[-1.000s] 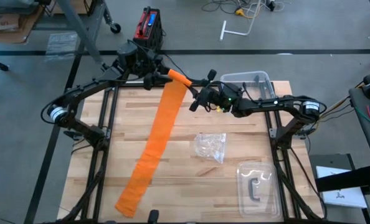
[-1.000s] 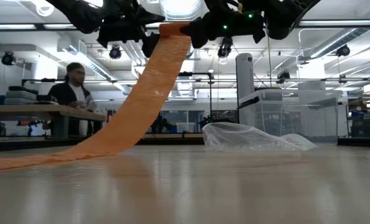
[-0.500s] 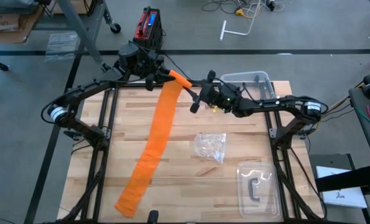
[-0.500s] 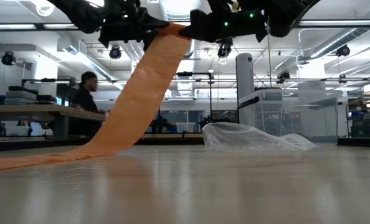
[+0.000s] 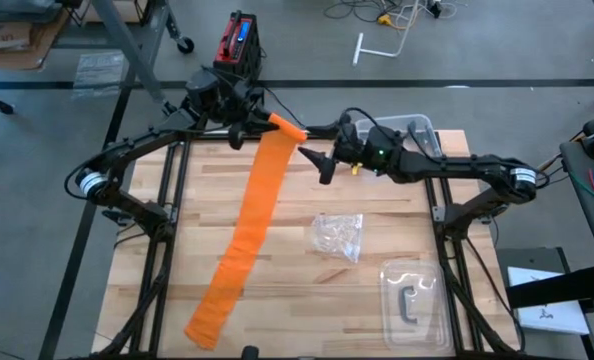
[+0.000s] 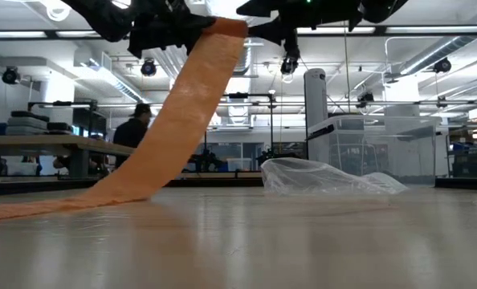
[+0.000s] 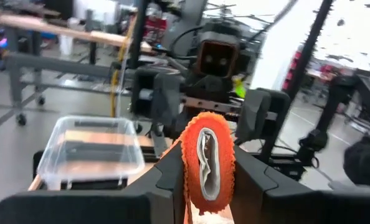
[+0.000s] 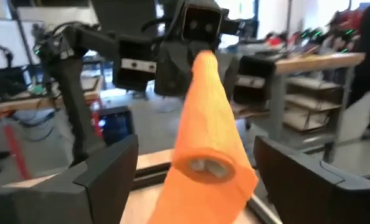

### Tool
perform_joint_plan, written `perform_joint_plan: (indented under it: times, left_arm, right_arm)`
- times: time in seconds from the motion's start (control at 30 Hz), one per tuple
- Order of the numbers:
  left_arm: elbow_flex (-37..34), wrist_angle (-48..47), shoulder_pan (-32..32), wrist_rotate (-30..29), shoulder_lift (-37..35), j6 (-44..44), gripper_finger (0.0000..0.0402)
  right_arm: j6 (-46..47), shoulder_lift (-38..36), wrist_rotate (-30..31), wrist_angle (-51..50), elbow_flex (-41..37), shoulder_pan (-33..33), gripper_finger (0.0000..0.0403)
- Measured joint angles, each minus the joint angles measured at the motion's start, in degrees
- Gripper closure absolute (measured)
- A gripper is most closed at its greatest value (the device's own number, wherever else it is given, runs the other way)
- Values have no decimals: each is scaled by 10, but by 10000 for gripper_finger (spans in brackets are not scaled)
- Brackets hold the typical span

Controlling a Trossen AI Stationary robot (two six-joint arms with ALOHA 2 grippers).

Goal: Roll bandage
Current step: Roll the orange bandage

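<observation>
Bandage roll clamped aloft, far table edge
Left gripper [image 7: 208, 180] pinched the bandage [image 5: 255, 208] roll; right gripper [image 8: 194, 171] stood open around it. Tail draped onto table [image 5: 297, 285]. Soft, light, squashable: grip across roll's ends.

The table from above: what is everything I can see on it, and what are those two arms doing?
bandage: one, bright orange, rolled end held up at the table's far edge, strip trailing down to the near left
plastic wrapper: one, clear, crumpled, centre right
clear box: one, far right corner
clear tray: one, holding a dark piece, near right corner
table: one, pale wood
person: one, in the room behind
left gripper: fingers shut on the bandage roll
right gripper: fingers open, beside the roll
</observation>
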Motion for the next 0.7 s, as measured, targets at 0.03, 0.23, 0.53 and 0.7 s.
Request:
perform_joint_plan:
  times: [0.03,0.23,0.53,0.7]
  left_arm:
    - [0,4,-2,2,0,1,322]
    - [0,12,-8,37,-2,11,322]
    - [0,11,-14,51,-3,48,324]
    - [0,11,-21,50,-3,56,325]
  right_arm:
    - [6,4,-1,-14,6,0,90]
    - [39,13,-31,-40,26,-1,116]
    - [102,18,-67,-98,61,-2,140]
    - [105,21,-69,-101,64,-1,155]
